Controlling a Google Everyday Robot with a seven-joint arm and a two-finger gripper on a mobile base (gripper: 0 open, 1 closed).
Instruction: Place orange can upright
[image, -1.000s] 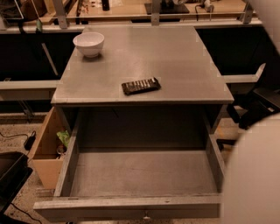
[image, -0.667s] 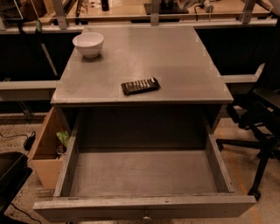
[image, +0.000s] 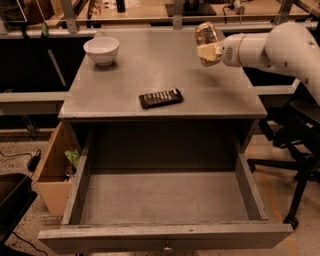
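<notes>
Gripper (image: 209, 50) clamped on orange can (image: 206, 33); table (image: 165, 62) directly below it; you lower straight, hold it vertical, let go once seated.

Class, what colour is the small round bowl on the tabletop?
White bowl, camera view. The gripper, upper right, holds the shiny orange can.

The grey table (image: 210, 95) carries a white bowl (image: 101, 50) at its far left corner and a dark flat bar (image: 161, 98) near the middle of its near edge. Above its far right part hangs the gripper (image: 208, 44), clasping the orange can (image: 205, 32)
</notes>
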